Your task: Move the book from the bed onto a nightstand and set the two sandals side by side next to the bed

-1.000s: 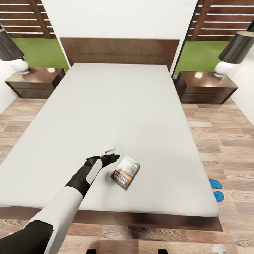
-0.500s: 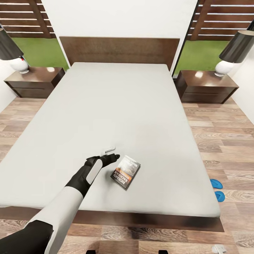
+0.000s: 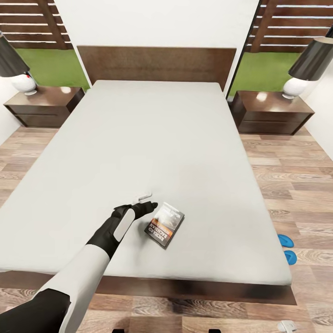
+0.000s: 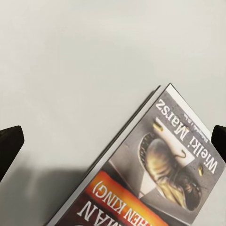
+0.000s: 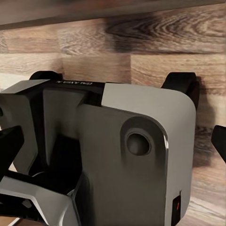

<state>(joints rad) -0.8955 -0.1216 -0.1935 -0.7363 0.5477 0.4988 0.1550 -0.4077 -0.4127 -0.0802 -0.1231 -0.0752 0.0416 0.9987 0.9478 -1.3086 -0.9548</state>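
The left tool (image 3: 147, 201) hung low over the bed (image 3: 138, 152), just beside the book (image 3: 164, 225), its two fingers spread wide and gripping nothing; in the left wrist view the dark fingertips (image 4: 10, 148) sat at the far edges with the book's cover (image 4: 160, 174) lying flat between and ahead of them. The book lay near the foot of the mattress, slightly askew, cover up. Judging from this, the step in hand was the pickup, and a thin paperback lying flat on a soft surface would be awkward: the sensible approach seemed to be to bring the fingers down astride one long edge, press slightly into the mattress and close on the spine side so the pages would not fan. The right tool showed its fingertips (image 5: 9, 146) wide apart in its own wrist view, holding nothing, over part of the robot's base. The mattress was bare and light grey on a dark wooden frame. A nightstand (image 3: 44, 106) with a lamp (image 3: 14, 64) stood at each side of the headboard, the other nightstand (image 3: 273, 111) on the right. The two sandals (image 3: 286, 248) lay on the plank floor (image 3: 296, 185) close to the bed's right side.
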